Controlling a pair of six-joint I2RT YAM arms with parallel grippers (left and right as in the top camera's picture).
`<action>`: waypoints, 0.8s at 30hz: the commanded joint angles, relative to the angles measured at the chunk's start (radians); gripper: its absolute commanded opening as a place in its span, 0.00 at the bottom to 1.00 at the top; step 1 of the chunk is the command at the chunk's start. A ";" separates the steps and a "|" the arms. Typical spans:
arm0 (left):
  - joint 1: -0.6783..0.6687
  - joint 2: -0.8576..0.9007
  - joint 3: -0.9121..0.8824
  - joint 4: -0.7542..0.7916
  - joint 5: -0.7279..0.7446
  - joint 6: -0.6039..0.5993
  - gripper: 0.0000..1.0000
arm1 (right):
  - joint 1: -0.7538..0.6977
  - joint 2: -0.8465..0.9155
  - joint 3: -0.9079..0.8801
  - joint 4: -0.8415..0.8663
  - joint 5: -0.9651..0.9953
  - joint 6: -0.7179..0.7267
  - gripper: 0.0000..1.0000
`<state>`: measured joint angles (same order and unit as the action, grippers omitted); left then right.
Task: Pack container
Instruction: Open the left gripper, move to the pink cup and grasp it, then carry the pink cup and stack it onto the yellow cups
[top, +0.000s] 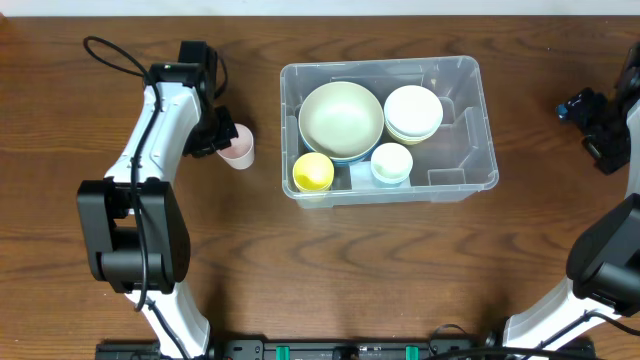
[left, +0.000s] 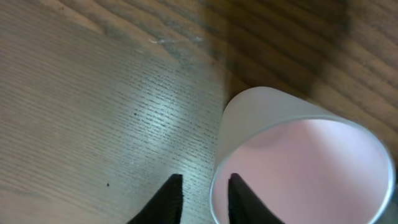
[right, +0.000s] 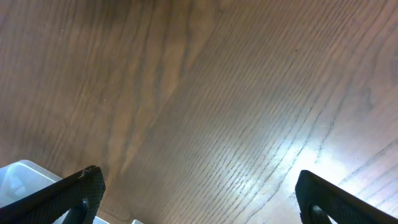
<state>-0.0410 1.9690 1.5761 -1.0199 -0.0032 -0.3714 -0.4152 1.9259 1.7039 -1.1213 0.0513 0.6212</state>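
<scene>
Container (top: 465, 165): a large clear plastic bin sits on a dark wood table (top: 330, 270), just toward 1 o'clock from the middle of the overhead view. It is already partly packed. A wide pale green bowl (top: 341, 120) fills the 10 o'clock part. A short stack of white bowls (top: 413, 110) sits at 1 o'clock, a yellow cup (top: 313, 172) at 7 o'clock, and a small pale cup (top: 391, 162) at 6 o'clock. The 3 o'clock end of the bin shows bare floor, so there is room for more.

One item remains outside: a pink cup (top: 238, 147) on the table at 9 o'clock from the bin, near it but not touching.

The left gripper (top: 215, 135) is at this cup. In the left wrist view its two dark fingers (left: 168, 199) stand close together astride the cup's rim, one inside the pink hollow and one outside. A sliver of table shows between the outer finger and the wall, so I cannot tell whether the pinch is firm.

The right gripper (top: 590, 110) waits at 3 o'clock, well apart from the bin, with its jaws spread wide over bare wood and nothing between them.

Judging by this, most of the packing is done. What is left is lifting the pink cup and setting it inside.
</scene>
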 joint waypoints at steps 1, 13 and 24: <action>0.001 0.008 -0.023 -0.001 0.000 -0.008 0.29 | -0.008 -0.009 -0.004 0.000 0.004 0.014 0.99; 0.001 0.038 -0.030 0.009 0.000 -0.008 0.06 | -0.008 -0.009 -0.004 0.000 0.004 0.014 0.99; 0.007 -0.043 0.022 -0.003 0.014 -0.002 0.06 | -0.008 -0.009 -0.004 0.000 0.004 0.014 0.99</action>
<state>-0.0410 1.9903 1.5539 -1.0130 0.0010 -0.3733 -0.4152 1.9259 1.7039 -1.1213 0.0513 0.6212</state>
